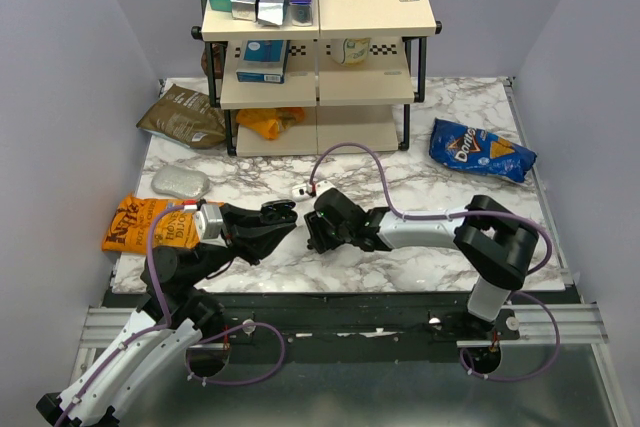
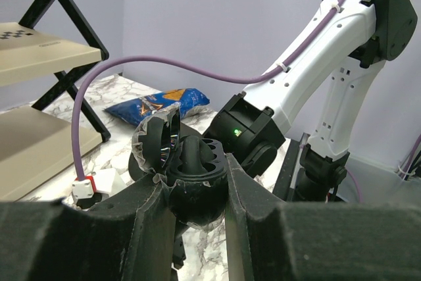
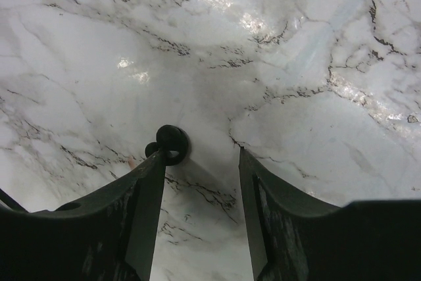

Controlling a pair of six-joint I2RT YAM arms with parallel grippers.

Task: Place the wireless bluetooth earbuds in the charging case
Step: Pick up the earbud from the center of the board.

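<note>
The charging case [image 2: 197, 179] was seen clamped between the fingers of the left gripper [image 2: 196, 195], with its lid [image 2: 158, 139] swung open and its hollow inside exposed. The right gripper [image 3: 200, 157] was held low over the marble table [image 3: 309, 97] with its jaws parted and nothing between them. One earbud [image 3: 170, 144] lay on the marble right at the tip of one finger, outside the gap rather than inside it. The other earbud could not be found in any view, and whether it was already seated in the case could not be told. The main risk was judged to lie in that offset. If the jaws were closed from there, the bud would likely be nudged or flicked aside by the fingertip instead of being caught, and so small and round a thing could be sent rolling across the smooth surface. Even if caught, it might be pinched off-centre and twisted, so that it would not be lined up with its well. The case, gripped on its curved body, could be turned or squeezed out if pressed hard during insertion, and the open lid could be struck by approaching fingers.
</note>
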